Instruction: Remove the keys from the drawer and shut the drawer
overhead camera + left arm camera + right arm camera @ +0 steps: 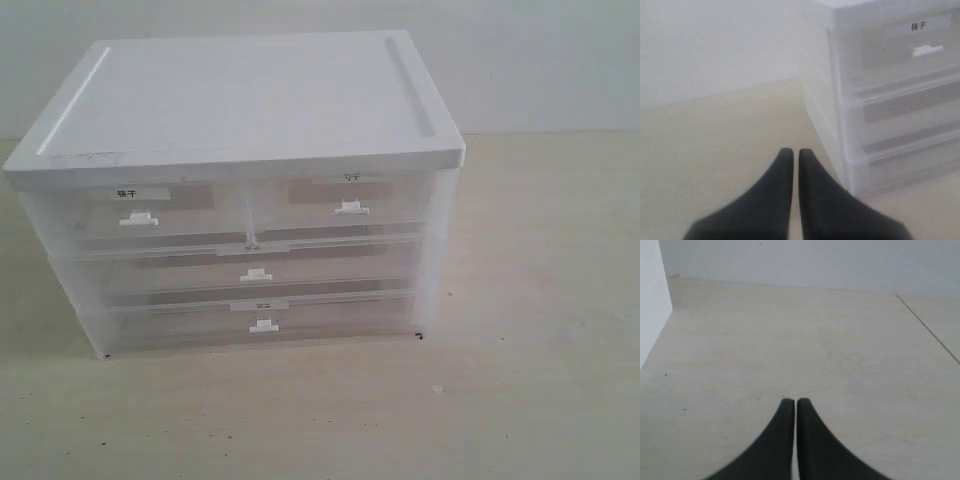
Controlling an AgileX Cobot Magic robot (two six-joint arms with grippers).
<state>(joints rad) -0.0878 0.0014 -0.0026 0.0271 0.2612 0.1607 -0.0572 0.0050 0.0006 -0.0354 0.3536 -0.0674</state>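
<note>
Table (540, 300): pale beige top with faint wood grain.
Drawer unit (250, 100): translucent white plastic, stands directly on the table.
Speck (437, 388): tiny, pale, on the table near the drawer unit's front right corner.

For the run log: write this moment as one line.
drawer closed | keys not seen | left gripper shut, empty | right gripper shut, empty

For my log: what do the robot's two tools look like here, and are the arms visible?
The left tool and right tool look alike: each has two plain matte black fingers, broad at the base, curving to slim pointed tips. No cables or markings show. The arms themselves appear in no view.
</note>
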